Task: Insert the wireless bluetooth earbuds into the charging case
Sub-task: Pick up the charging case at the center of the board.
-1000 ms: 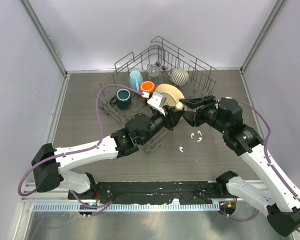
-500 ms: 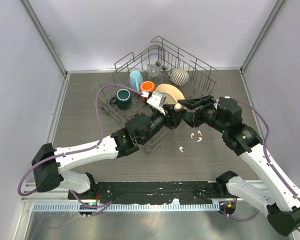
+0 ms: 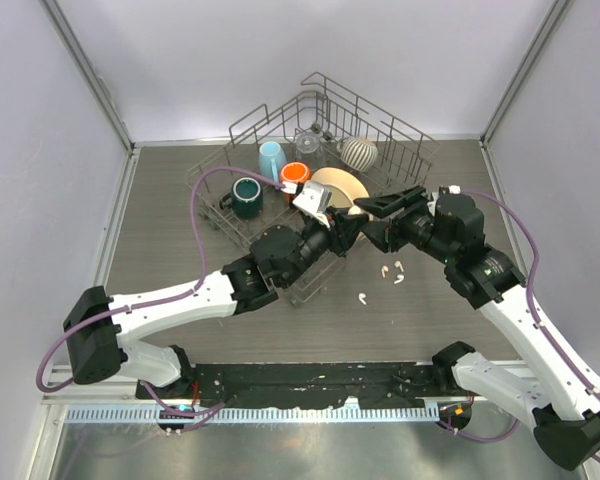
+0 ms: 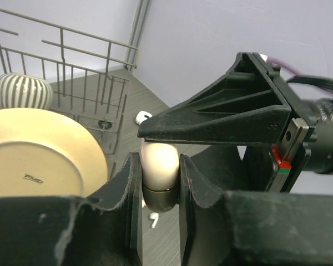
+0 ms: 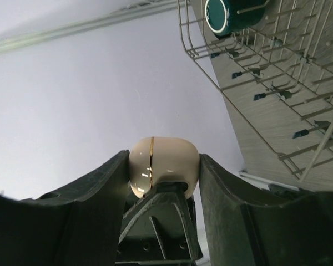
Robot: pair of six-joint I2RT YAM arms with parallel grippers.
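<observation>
Left fingers (image 4: 132, 188): closed hard on the charging case (image 4: 160, 165), one finger on each flank. The case sat near their tips and rose a little above them.

Right fingers (image 5: 108, 183): stood partly open and gripped the same case across its other axis. In the right wrist view each inner face lay against one end of the case. In the left wrist view one right finger lay flat across the top of it.

Charging case: cream and egg-shaped, with a thin gold seam running round it and its two halves together. It was held off the counter (image 3: 160, 220) where the two arms met, just in front of the near corner of the dish rack (image 3: 400, 150).

Wireless bluetooth earbuds (image 3: 384, 270): lay loose on the counter, white and tiny. A small cluster sat under the right arm's wrist, and one more (image 3: 362, 297) lay apart, nearer the arm bases. All were lower than the case and clear of both sets of fingers.

Dish rack: wire, at the far side of the counter. It held a cream plate (image 3: 338, 187) on edge just behind the left fingers, a striped bowl (image 3: 359, 152), a teal mug (image 3: 246, 196), an orange cup (image 3: 296, 174) and a light blue cup (image 3: 272, 158).
</observation>
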